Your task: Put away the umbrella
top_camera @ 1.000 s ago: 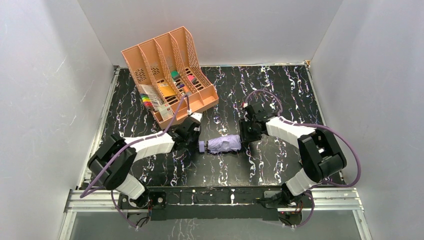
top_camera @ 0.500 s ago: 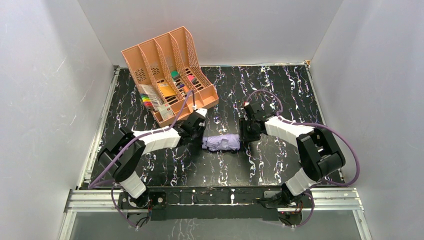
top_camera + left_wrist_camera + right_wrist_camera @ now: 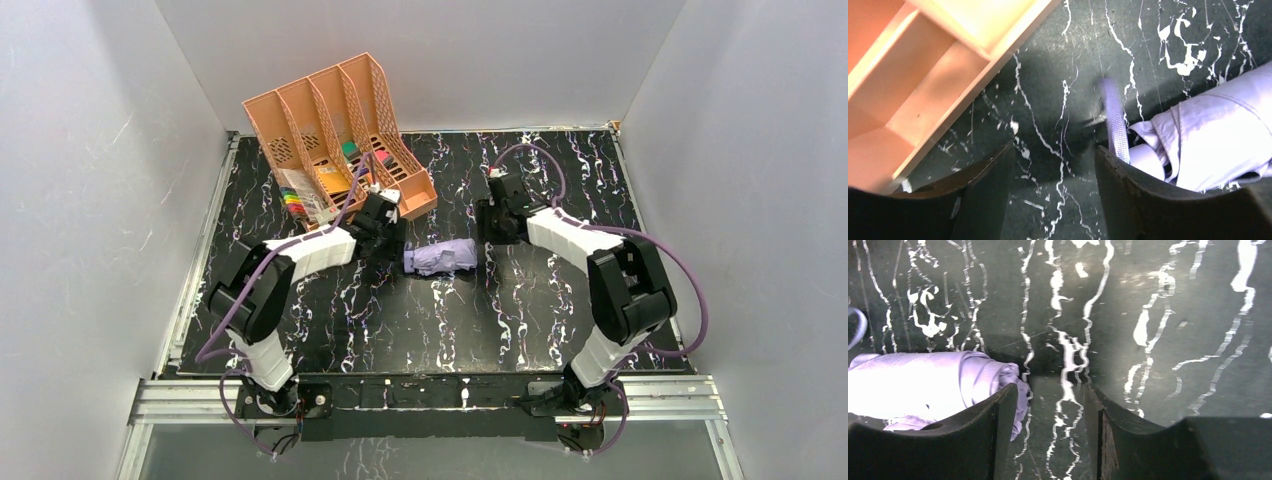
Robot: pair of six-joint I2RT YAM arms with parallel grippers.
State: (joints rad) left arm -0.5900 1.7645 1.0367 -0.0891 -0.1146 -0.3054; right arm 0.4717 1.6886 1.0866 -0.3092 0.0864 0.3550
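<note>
Umbrella position: umbrella (image 3: 441, 258) folded and lying flat on the counter (image 3: 540, 320), near the front of the file organiser (image 3: 335, 130), outside every compartment.
Left claw: left claw (image 3: 1053, 185) parted and empty; bare counter between the jaws, umbrella's handle end just off to one side.
Right claw: right claw (image 3: 1050, 420) parted and empty; fabric end beside one finger, not between the two.
Risk, grip: probable slip or unrolling if pinched by loose cloth alone.
Risk, strap: strap (image 3: 1114, 125) trailing loose; liable to snag on a finger or the organiser's wall.
Risk, roll: bundle unheld, free to roll off line if nudged.
Arm pose: both forearms reached forward, angled inward, wrists pitched down, flanking the umbrella's two ends.
</note>
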